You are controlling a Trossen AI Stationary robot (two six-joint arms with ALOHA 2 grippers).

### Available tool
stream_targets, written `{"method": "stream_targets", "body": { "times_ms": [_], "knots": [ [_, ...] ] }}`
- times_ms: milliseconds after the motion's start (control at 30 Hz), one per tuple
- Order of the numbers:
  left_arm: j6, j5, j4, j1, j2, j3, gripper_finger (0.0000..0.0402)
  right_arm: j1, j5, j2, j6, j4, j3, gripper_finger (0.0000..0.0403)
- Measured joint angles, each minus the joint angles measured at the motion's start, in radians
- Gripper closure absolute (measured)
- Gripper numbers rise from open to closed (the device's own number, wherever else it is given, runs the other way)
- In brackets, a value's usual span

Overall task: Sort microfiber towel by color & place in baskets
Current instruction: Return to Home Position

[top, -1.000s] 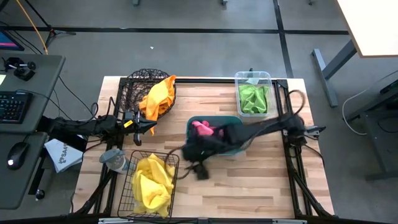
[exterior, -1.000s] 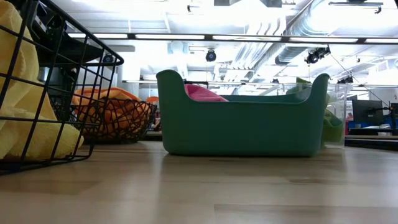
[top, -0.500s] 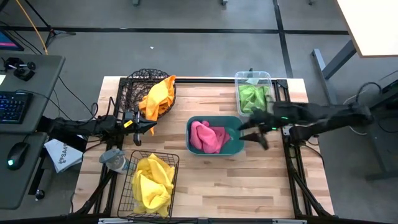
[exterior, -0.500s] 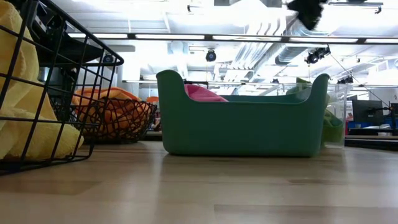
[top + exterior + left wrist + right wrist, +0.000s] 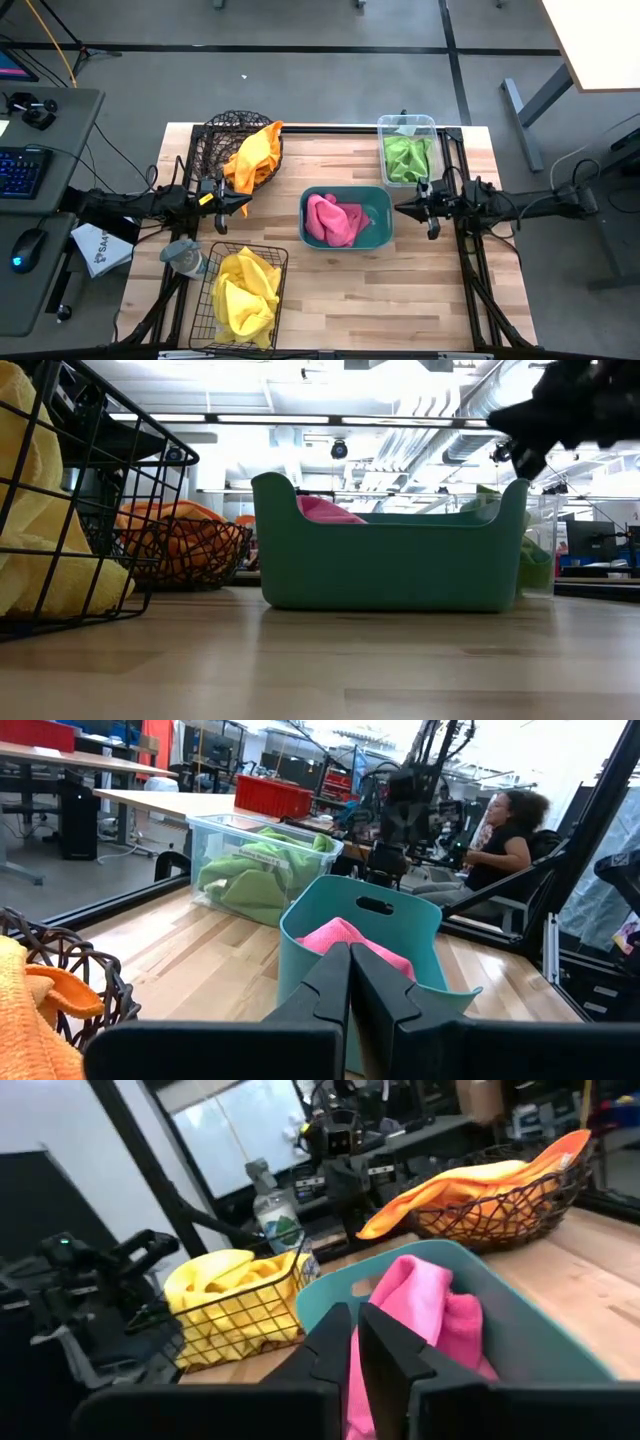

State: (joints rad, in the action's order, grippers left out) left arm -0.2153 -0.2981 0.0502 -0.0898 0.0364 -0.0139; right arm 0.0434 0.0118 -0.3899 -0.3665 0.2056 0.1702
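Four towels lie sorted. An orange towel (image 5: pixel 255 152) drapes over the rim of the round wire basket (image 5: pixel 222 135). A yellow one (image 5: pixel 243 292) fills the rectangular black wire basket (image 5: pixel 212 300). A pink one (image 5: pixel 330 220) lies in the teal tub (image 5: pixel 378 200), and a green one (image 5: pixel 407 158) in the clear bin (image 5: pixel 408 124). My left gripper (image 5: pixel 245 205) hovers shut at the table's left, between the two wire baskets. My right gripper (image 5: pixel 398 208) hovers shut just right of the teal tub, pointing at it. Both wrist views show the fingers (image 5: pixel 350 948) (image 5: pixel 355 1312) together with nothing between them.
A clear water bottle (image 5: pixel 183 258) stands by the black basket's left side. Black frame rails (image 5: pixel 462 180) run along the table's left and right edges. A desk with a keyboard (image 5: pixel 22 170) sits left of the table. A person (image 5: pixel 505 830) sits beyond the table's right side.
My right arm has swung up and away from above the teal tub toward the table's right edge and settled level beside the tub, and its gripper has shut. The pink towel, partly hidden under the arm before, now lies uncovered in the tub.
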Motion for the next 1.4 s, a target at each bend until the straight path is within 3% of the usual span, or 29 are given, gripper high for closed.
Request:
{"method": "stream_targets", "body": {
  "times_ms": [167,333,433,633,800,1400],
  "knots": [
    [0.000,0.000,0.000,0.000,0.000,0.000,0.0401,-0.039,-0.069,0.041,-0.022,0.116,-0.113,0.0399],
    [0.000,0.000,0.000,0.000,0.000,0.000,0.0401,-0.044,-0.073,0.058,0.044,0.096,-0.160,0.0397],
    [0.000,0.000,0.000,0.000,0.000,0.000,0.0401,-0.044,-0.073,0.058,0.037,0.002,-0.159,0.0401],
    [0.000,-0.001,0.000,0.000,0.000,0.000,0.0401,-0.044,-0.073,0.057,-0.131,-0.118,-0.158,0.0389],
    [0.000,-0.001,0.000,0.000,0.000,0.000,0.0401,-0.044,-0.073,0.057,-0.112,-0.186,-0.158,0.0389],
    [0.000,0.000,0.000,0.000,0.000,0.000,0.0402,-0.044,-0.072,0.057,-0.104,-0.196,-0.157,0.0389]
  ]
}}
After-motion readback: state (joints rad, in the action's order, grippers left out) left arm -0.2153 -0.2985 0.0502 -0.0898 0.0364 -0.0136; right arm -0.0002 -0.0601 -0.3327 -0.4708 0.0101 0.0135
